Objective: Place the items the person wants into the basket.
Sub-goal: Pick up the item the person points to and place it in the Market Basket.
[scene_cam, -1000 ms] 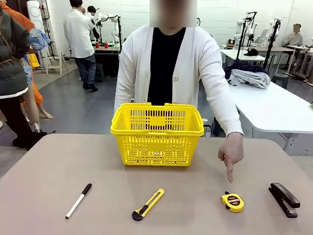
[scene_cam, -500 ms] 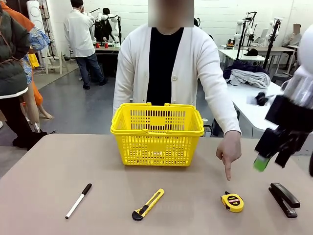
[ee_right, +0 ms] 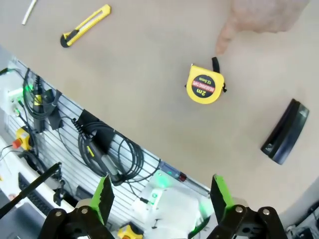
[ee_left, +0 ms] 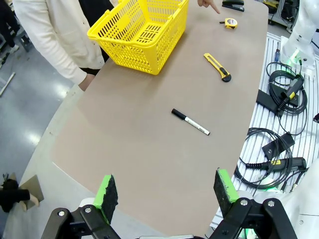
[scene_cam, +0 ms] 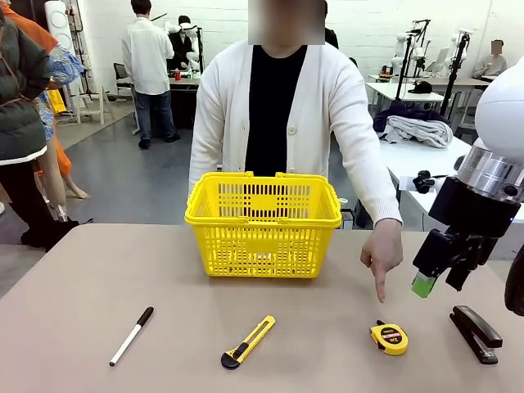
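since right arm swung in over last second: right gripper [scene_cam: 438,282] now above table between hand [scene_cam: 383,255] and stapler [scene_cam: 476,332], jaws wide, empty. finger still marks tape measure [scene_cam: 389,337], on table, outside basket [scene_cam: 262,219]; likely first pick. left gripper [ee_left: 167,191] wide, empty.

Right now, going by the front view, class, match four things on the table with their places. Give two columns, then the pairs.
Things:
1 marker
2 knife
3 tape measure
4 basket

Places:
A just below the person's pointing hand
B farthest left
C farthest back, right in front of the person
D lying in front of the basket, on the camera's side

Pairs: 1-B; 2-D; 3-A; 4-C
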Controlling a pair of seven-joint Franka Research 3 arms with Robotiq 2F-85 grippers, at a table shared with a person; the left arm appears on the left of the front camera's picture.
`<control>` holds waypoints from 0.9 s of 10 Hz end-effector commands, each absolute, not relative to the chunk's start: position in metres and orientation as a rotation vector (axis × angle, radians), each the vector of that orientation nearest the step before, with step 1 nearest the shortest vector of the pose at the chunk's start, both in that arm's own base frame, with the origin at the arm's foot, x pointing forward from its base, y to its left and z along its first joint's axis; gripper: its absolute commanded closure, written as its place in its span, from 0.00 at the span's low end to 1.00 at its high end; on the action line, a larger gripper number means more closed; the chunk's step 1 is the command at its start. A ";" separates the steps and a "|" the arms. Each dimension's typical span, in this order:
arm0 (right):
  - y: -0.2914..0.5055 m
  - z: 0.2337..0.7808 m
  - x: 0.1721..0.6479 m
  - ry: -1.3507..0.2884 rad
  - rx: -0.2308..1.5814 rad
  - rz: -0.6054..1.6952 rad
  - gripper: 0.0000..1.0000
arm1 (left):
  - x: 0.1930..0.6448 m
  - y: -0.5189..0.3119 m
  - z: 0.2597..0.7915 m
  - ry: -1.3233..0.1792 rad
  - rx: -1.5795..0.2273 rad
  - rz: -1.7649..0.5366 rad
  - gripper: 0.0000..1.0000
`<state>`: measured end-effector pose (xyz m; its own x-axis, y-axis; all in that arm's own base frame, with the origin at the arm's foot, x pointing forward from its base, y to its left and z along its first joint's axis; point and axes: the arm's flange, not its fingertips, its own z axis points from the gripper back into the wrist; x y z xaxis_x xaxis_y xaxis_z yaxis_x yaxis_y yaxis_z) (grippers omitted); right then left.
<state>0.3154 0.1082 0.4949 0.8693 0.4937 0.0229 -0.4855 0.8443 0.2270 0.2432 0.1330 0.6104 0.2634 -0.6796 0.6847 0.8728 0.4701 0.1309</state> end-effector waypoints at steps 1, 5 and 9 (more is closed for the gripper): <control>0.108 0.501 0.313 0.054 0.215 0.512 0.00 | 0.244 0.132 0.611 -0.748 -0.290 -1.056 0.00; 0.109 0.497 0.313 0.039 0.231 0.522 0.00 | 0.244 0.132 0.611 -0.748 -0.290 -1.056 0.00; 0.140 0.446 0.306 -0.137 0.107 0.369 0.00 | 0.244 0.132 0.611 -0.748 -0.290 -1.056 0.00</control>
